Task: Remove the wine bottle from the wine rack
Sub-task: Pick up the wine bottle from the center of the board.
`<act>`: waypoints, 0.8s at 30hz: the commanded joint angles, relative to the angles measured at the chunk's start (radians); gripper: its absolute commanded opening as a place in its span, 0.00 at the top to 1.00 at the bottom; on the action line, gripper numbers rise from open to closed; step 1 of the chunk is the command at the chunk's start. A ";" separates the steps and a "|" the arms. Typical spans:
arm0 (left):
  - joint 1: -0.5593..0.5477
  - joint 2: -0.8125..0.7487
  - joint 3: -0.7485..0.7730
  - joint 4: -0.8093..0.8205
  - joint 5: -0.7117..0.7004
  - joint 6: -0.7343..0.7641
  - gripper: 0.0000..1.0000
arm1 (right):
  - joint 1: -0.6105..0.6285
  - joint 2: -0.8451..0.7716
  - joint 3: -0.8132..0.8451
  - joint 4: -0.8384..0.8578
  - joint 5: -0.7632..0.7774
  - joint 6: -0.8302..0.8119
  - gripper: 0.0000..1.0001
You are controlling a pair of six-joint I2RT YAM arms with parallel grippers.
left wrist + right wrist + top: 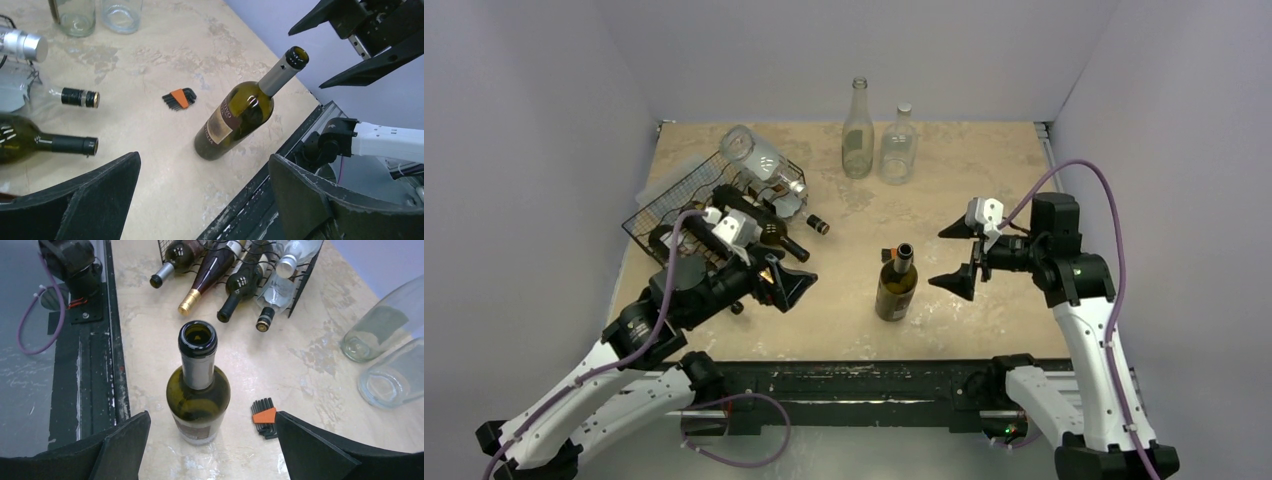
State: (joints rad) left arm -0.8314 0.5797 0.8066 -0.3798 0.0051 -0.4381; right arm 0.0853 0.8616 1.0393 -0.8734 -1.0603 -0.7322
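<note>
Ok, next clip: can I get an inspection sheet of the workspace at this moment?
Surface: mottled beige table.
Job's things: rack at far left, other bottles lying in it; green wine bottle upright mid-table, off the rack, uncorked.
Clutter: two clear bottles upright at the back; hex keys lying near the wine bottle.
Grippers: left gripper open, empty, by the rack; right gripper open, empty, beside the wine bottle's neck, not touching.
Cables: purple cables looped along both arms, apart from the bottles.
Surroundings: pale walls on three sides.
</note>
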 commanded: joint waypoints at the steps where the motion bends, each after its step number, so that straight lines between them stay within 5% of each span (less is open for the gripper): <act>1: 0.004 -0.059 -0.004 -0.114 -0.064 -0.125 0.00 | 0.038 0.036 0.069 0.105 0.063 0.159 0.01; 10: 0.005 -0.103 -0.030 -0.200 -0.104 -0.238 0.00 | 0.203 0.104 0.141 0.090 0.149 0.194 0.01; 24: 0.004 -0.058 -0.037 -0.198 -0.104 -0.276 0.00 | 0.322 0.168 0.151 0.038 0.085 -0.037 0.01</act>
State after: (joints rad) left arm -0.8314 0.5045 0.7750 -0.6014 -0.0914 -0.6922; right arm 0.3840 1.0256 1.1469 -0.8215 -0.9379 -0.6846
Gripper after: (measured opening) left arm 0.998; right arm 0.987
